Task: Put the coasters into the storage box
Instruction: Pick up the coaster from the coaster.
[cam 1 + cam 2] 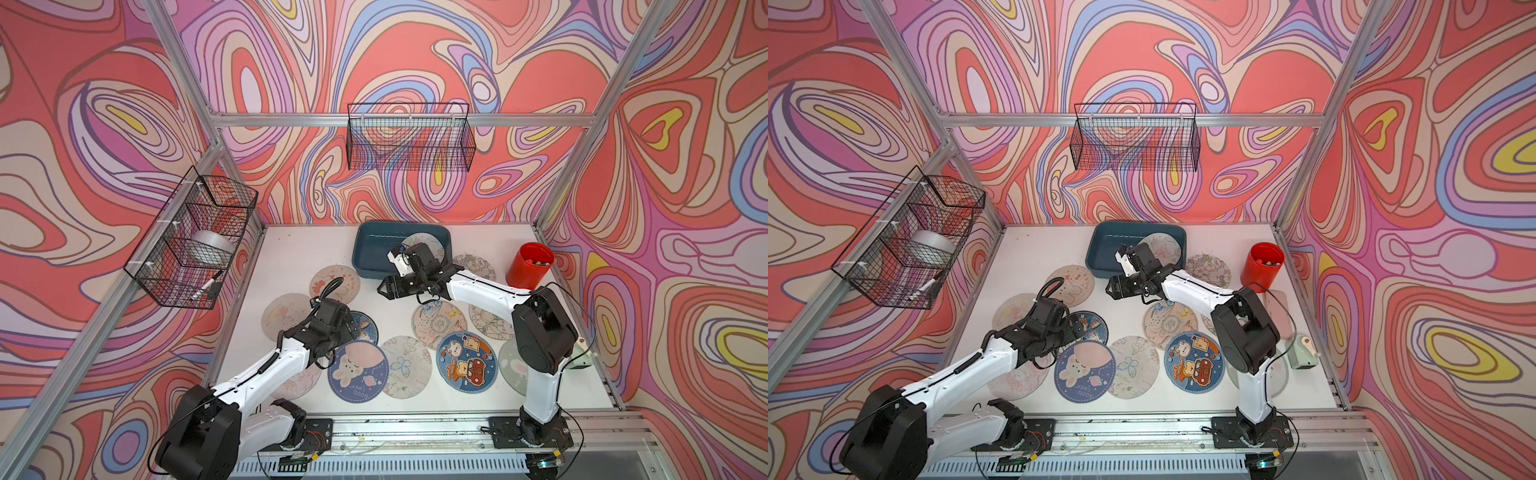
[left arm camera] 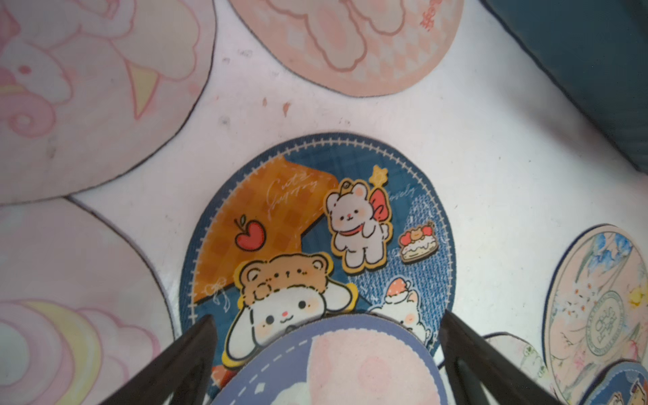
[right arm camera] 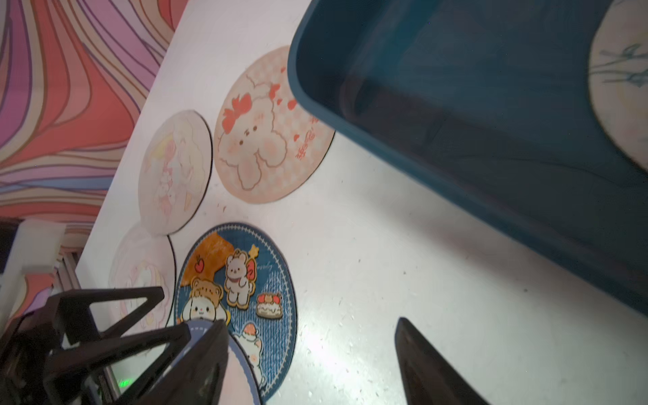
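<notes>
Coasters (image 1: 464, 360) mostly scattered flat on white table (image 1: 291, 257), centre and lower middle of frame. One pale disc (image 1: 434, 245) already lies in storage box (image 1: 370, 253), upper centre of table. Left gripper (image 2: 326, 315) low over blue-rimmed rabbit coaster (image 1: 358, 369), lower centre. Its fingers are spread wide, one either side of that disc's edge; contact not discernible. Rabbit disc overlaps edge of denim-blue bear coaster (image 2: 315, 228). Right gripper (image 3: 312, 319) at centre frame, just below-left of box, over bare table, fingers apart, nothing between them.
</notes>
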